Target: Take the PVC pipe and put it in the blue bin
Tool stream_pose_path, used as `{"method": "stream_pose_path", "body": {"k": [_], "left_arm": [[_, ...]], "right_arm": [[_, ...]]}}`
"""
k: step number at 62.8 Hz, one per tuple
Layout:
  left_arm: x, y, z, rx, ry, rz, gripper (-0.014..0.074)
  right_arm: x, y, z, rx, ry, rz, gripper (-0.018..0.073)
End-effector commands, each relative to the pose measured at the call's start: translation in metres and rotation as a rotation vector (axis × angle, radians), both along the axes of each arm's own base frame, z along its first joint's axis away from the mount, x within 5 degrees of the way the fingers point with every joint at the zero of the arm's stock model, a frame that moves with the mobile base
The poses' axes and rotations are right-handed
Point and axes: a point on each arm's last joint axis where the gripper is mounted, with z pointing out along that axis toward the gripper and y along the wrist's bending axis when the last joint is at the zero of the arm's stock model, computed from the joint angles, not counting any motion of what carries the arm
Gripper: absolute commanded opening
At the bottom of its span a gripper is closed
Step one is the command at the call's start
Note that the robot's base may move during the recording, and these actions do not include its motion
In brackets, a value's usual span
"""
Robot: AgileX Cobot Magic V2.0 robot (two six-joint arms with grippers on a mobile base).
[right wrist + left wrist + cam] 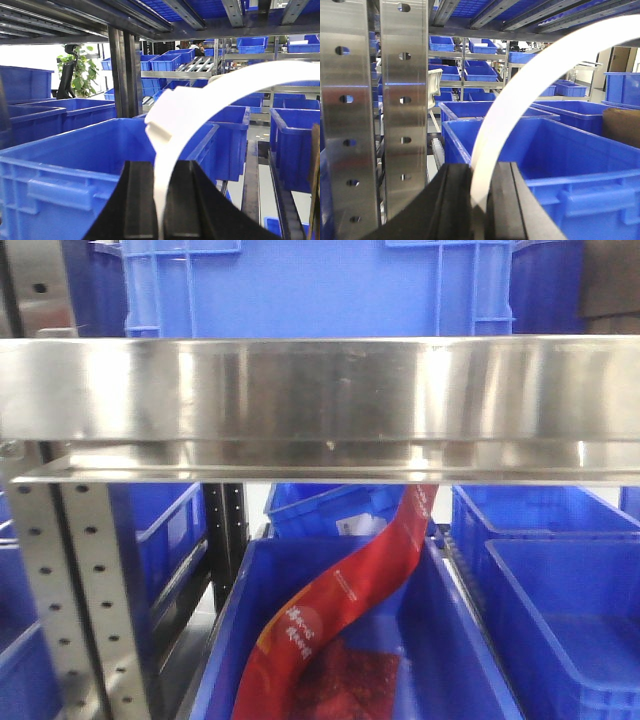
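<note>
Looking through the left wrist cam, the left fingers [454,200] sit at the bottom centre of the frame, pinched narrow on a white PVC pipe [530,75] that curves up and off to the upper right. Beyond it a big blue bin [580,170] fills the lower right, and a perforated steel upright [402,110] stands on the left.

The right wrist cam shows pretty much the same deal. The right fingers [137,200] are clamped on white PVC pipe [200,107] arcing to the upper right, with a blue bin [75,165] at lower left. Could be one pipe held at both ends, honestly can't tell.

The front view has a steel shelf beam [320,390] across the middle. A red strip [340,600] droops from under it into a blue bin [455,640] at bottom centre.
</note>
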Motion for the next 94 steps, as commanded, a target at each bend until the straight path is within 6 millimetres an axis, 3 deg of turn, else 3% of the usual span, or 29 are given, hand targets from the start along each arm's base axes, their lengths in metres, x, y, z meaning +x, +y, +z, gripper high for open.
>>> {"method": "stream_pose_path", "body": {"k": [1,94], "left_arm": [[-0.0009,0.0002,0.0035,-0.020,-0.030,0.000,-0.0111],[-0.0015,0.0008,0.0080,-0.043,-0.076,0.004,-0.0111]], "right_arm": [[-0.0003,0.0002,0.0017,-0.006,-0.027,0.001,-0.0167],[0.0011,0.0006,0.0018,-0.004,-0.031,0.002,-0.0167]]}}
